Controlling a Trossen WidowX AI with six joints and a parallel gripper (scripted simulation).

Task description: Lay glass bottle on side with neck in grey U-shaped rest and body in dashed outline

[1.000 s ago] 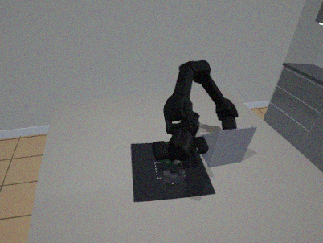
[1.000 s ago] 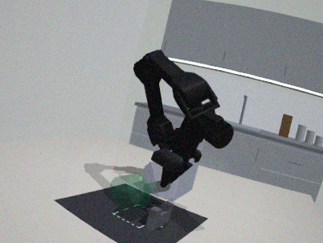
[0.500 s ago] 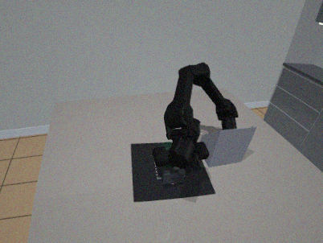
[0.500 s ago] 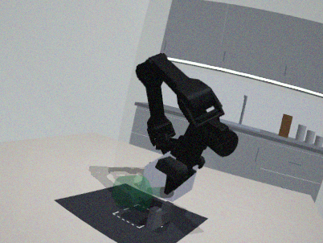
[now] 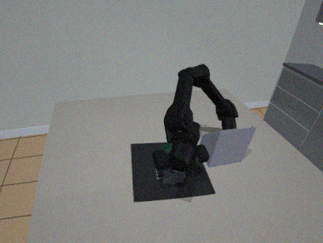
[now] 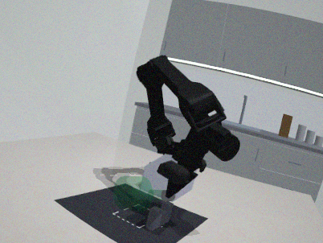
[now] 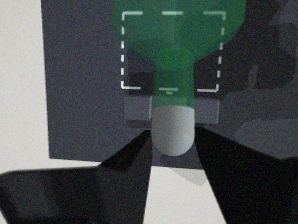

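The green glass bottle [image 5: 165,148] [image 6: 132,193] [image 7: 174,80] lies close to level above the dark mat, its pale cap toward the gripper. My gripper [image 6: 170,196] [image 7: 172,134] is shut on the bottle at its capped neck end. In the wrist view the neck lines up with the gap of the grey U-shaped rest [image 5: 173,177] [image 6: 154,219] [image 7: 137,109], and the body overlaps the far part of the dashed outline [image 7: 208,90]. The bottle appears raised above the rest in the exterior view. The arm hides most of the bottle in the top view.
The dark mat [image 5: 142,189] [image 6: 80,203] [image 7: 75,100] lies under the rest and outline. A pale lilac upright panel [image 5: 231,146] [image 6: 153,170] stands beside the mat, close to the arm. Grey cabinets stand beyond the table [image 5: 92,133].
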